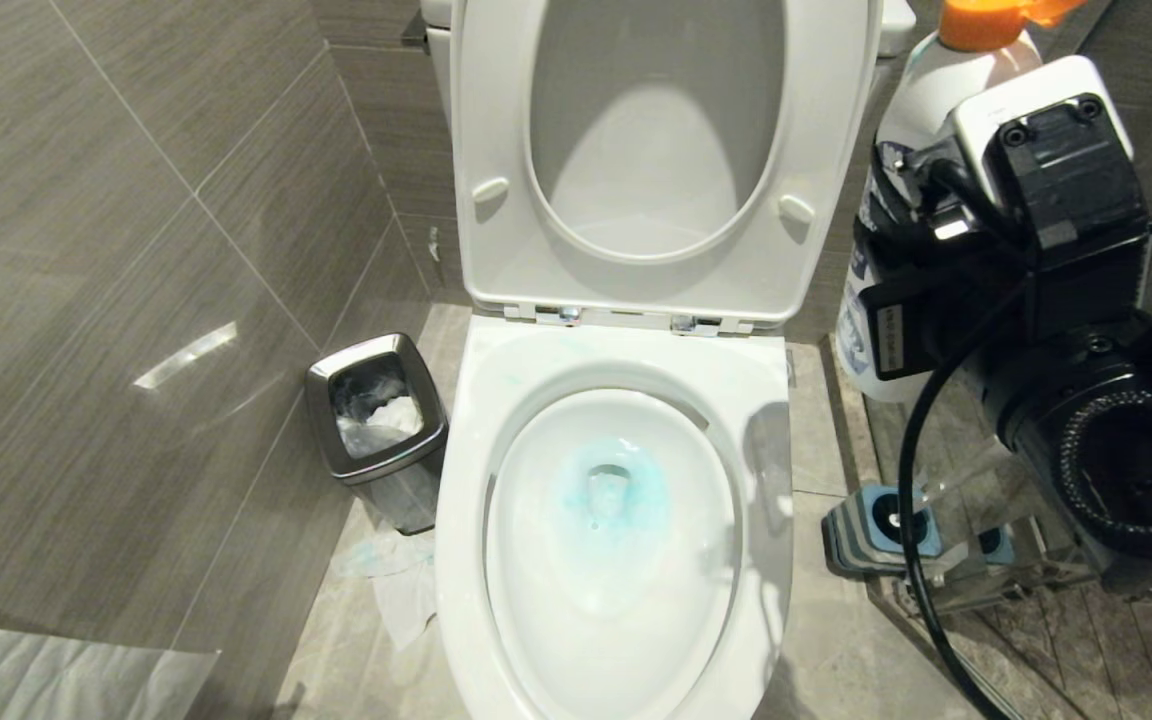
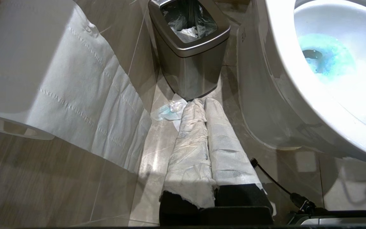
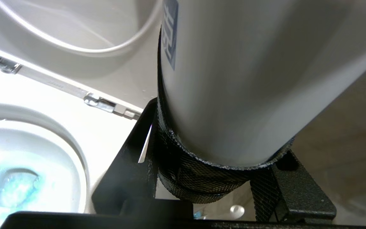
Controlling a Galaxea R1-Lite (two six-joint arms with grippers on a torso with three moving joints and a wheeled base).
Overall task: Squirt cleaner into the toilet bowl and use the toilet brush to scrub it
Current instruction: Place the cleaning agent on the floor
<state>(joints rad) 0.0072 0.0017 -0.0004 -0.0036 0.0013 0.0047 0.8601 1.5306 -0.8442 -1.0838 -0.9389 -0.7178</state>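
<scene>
Right gripper [image 1: 921,290] grasps the cleaner bottle [image 1: 921,90] upright, orange cap up, beside the toilet bowl [image 1: 616,520].

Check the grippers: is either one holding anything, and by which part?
The right gripper holds the white cleaner bottle upright, clamped around its body, beside the toilet bowl. The left gripper is shut and holds nothing.
</scene>
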